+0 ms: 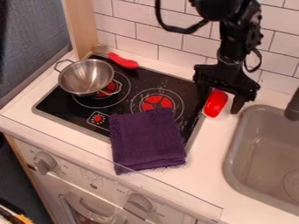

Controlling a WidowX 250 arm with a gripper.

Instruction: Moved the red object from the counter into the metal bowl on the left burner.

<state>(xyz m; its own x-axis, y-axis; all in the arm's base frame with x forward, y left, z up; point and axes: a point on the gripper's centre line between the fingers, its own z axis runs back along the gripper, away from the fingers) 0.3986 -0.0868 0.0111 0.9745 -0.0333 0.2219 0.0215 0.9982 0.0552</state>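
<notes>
Nearest you, the purple cloth [146,138] is spread over the stovetop's [55,105] front edge, presumably just set aside. Beyond it, the red round dish [215,104] stands tilted on the counter [204,151], between stovetop and sink [234,168]. Your hand [220,104] is open, fingers astride the dish with a gap at the right finger; likely lined up to close and lift. The metal bowl [86,77] sits upright on the left burner [107,89], ready as receiver. Farthest, a red curved object [123,60] lies at the back edge, purpose unclear.

Count: knobs [139,204], 2; cloth, 1; sink, 1; dish, 1; hand, 1; bowl, 1; curved object, 1.
</notes>
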